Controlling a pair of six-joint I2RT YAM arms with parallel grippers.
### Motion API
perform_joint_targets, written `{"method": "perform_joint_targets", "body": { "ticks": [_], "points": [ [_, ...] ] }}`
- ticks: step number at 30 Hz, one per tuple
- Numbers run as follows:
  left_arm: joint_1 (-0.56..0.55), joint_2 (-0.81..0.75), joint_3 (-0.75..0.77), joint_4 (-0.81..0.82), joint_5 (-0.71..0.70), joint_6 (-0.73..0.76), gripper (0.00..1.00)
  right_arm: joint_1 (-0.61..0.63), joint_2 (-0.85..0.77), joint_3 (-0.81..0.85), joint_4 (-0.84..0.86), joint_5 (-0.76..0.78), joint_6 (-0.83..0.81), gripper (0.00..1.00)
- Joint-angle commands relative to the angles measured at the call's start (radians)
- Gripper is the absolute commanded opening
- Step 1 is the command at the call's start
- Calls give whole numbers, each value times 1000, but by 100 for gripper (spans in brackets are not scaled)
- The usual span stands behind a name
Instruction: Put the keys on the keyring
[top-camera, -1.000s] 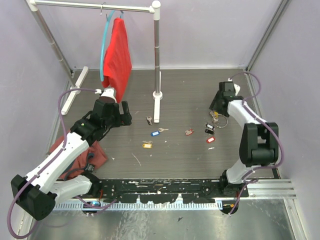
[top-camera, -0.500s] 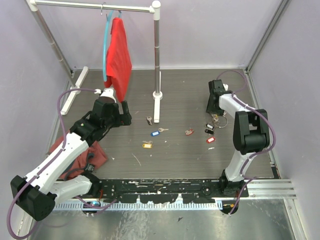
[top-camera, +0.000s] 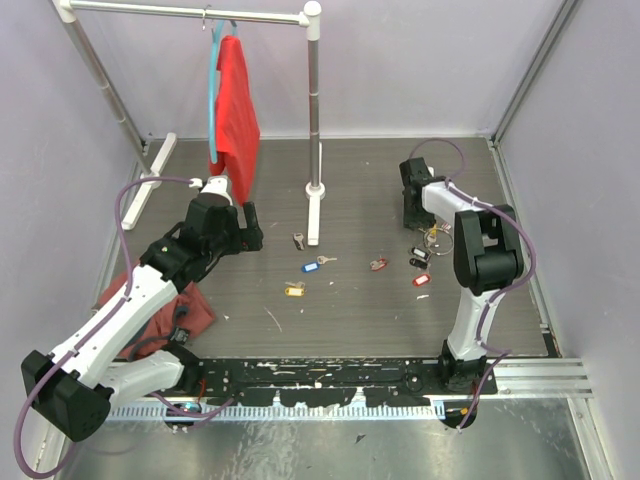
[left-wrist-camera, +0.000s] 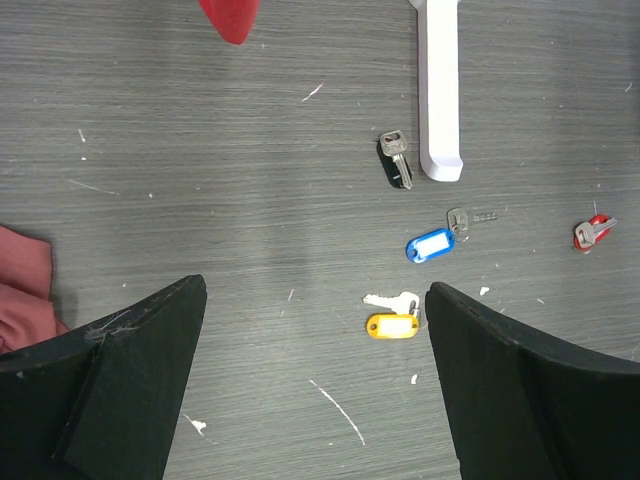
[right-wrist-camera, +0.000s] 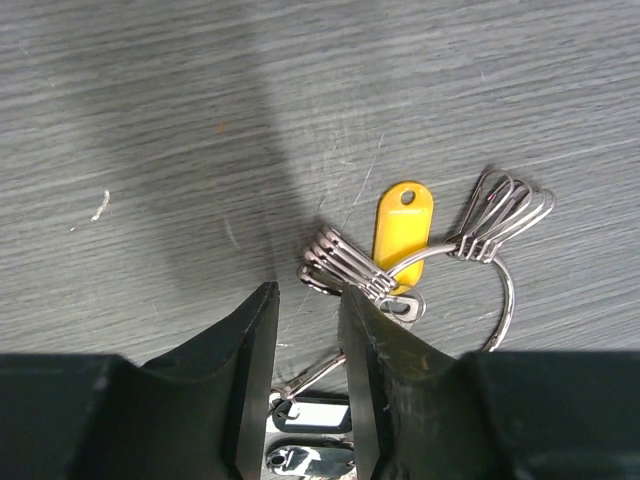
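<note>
The keyring (right-wrist-camera: 508, 300) lies flat on the tabletop (right-wrist-camera: 150, 120) at 4 o'clock from the right claw (right-wrist-camera: 306, 300), the nearer arm's. Its wire runs toward 3 o'clock. That claw's jaws stand narrowly apart, clamping nothing visible. The left claw (left-wrist-camera: 315, 290) gapes wide, well apart. The keys (top-camera: 421, 280) lie near the ring, at its 6 o'clock. Its yellow tag (right-wrist-camera: 400, 225) shows no writing.
</note>
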Motion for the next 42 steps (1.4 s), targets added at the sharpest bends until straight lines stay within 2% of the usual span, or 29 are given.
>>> {"method": "perform_joint_targets", "body": {
  "ticks": [1, 9, 12, 21, 33, 42],
  "points": [
    [2, -2, 27, -8, -5, 13, 98, 1, 12, 51, -12, 32, -27, 37],
    [2, -1, 29, -8, -3, 11, 98, 3, 37, 66, -26, 23, -28, 27],
    [1, -2, 28, -8, -3, 10, 98, 4, 38, 67, -26, 26, -28, 20],
    [3, -5, 28, -10, -4, 8, 98, 11, -70, 59, 9, 25, -9, 4],
    [3, -18, 33, 20, 23, 20, 98, 14, -243, 55, -4, 52, 3, 1],
    [2, -30, 42, 171, 237, 66, 98, 13, -481, 4, 32, -31, 40, 1]
  ]
}}
